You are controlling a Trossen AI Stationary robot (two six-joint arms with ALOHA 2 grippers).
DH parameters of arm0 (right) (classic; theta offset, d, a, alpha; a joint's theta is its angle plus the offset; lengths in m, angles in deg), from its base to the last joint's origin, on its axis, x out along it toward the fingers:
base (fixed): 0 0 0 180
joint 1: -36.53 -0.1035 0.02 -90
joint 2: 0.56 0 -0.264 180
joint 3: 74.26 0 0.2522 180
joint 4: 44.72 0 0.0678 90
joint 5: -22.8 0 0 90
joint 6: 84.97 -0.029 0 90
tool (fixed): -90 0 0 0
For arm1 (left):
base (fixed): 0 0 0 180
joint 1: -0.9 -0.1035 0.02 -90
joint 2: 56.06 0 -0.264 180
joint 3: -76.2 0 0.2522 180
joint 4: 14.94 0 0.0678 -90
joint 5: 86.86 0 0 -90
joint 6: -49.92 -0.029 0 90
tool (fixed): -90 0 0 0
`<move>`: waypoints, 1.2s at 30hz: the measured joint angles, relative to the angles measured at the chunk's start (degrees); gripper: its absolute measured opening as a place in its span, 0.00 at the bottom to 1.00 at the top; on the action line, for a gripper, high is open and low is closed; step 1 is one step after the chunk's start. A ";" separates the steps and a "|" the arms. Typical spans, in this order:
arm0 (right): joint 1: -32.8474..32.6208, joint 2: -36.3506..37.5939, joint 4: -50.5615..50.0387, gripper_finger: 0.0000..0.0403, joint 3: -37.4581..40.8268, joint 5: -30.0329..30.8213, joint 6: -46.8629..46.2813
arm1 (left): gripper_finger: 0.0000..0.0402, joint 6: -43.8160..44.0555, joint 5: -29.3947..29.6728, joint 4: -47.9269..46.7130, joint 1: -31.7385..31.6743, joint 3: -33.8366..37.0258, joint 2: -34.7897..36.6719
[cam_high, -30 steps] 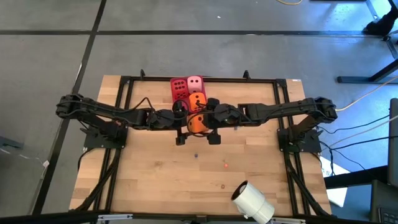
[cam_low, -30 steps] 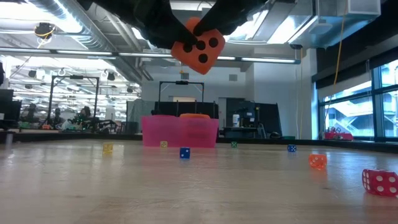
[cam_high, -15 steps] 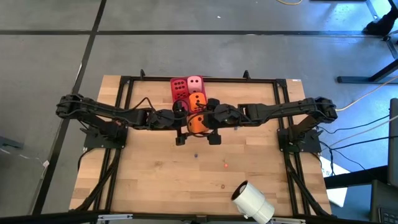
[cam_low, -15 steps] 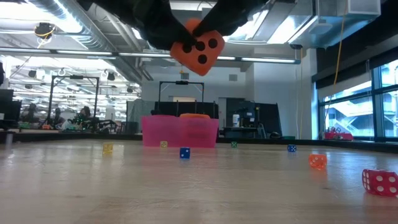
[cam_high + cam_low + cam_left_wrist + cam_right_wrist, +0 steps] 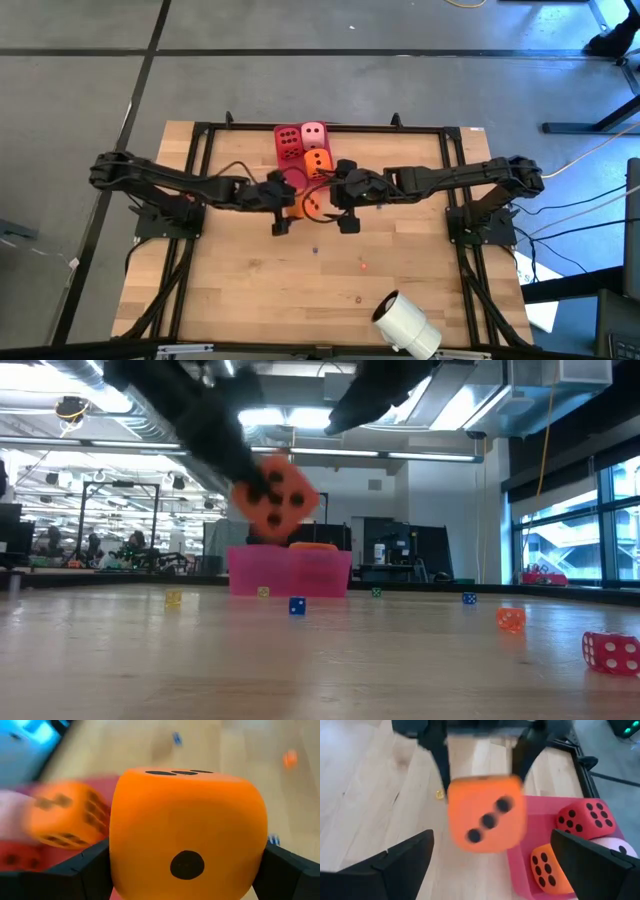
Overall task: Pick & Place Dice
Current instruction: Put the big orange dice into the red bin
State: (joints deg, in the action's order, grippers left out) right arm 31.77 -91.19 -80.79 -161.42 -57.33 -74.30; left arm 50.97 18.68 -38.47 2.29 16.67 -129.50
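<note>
Blur smears the low view: the orange die (image 5: 272, 500) and the dark arm above it are streaked there, pips hard to count. In the high view the same die (image 5: 307, 203) is half hidden between the two grippers, over the desk (image 5: 240, 290) just beside the tray's near edge. Left gripper (image 5: 283, 205) pinches it, its fingers (image 5: 82, 870) pressed on two opposite faces; the left wrist view shows the die filling the picture, one pip facing the camera. Right gripper (image 5: 340, 202) sits just beside the die, fingers (image 5: 395, 862) spread wide and holding nothing; its wrist view shows a three-pip face that the other views do not.

Four big dice counted: the held orange one, plus three in the red tray (image 5: 530, 885): second orange die (image 5: 316, 160), red die (image 5: 288, 140), pale pink die (image 5: 314, 133). The pink one is cut off at the edge of the right wrist view.

Only the low view shows the tiny dice on the desk clearly, several in yellow, blue, green, orange and red; exact count uncertain. White roll (image 5: 408, 325) lies at the desk's near right corner, seen only from above.
</note>
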 joint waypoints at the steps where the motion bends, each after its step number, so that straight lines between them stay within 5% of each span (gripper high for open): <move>1: 0.02 0.00 0.02 0.99 0.00 -0.02 -0.64 | 0.86 0.41 1.33 -0.01 0.02 -0.16 0.16; 9: 0.02 -0.11 -0.27 0.99 -0.02 0.24 -1.61 | 0.86 -1.68 3.08 2.93 0.00 -0.27 0.02; 16: -0.02 -0.22 -4.74 0.99 -0.07 -0.24 -6.88 | 0.86 -4.00 10.49 2.02 -0.34 -0.11 1.54; 23: -0.02 -0.26 -9.06 0.99 -0.07 0.60 -11.51 | 0.86 -6.90 10.25 1.98 -4.04 -0.19 3.37; 36: 0.02 -0.31 -9.64 0.99 -0.07 2.34 -11.56 | 0.86 -11.78 -10.03 -2.70 -22.62 -0.21 3.21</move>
State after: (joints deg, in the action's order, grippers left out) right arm 31.79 -91.50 -90.43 -161.49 -54.99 -85.85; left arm 39.19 8.65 -41.17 -20.32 16.47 -126.30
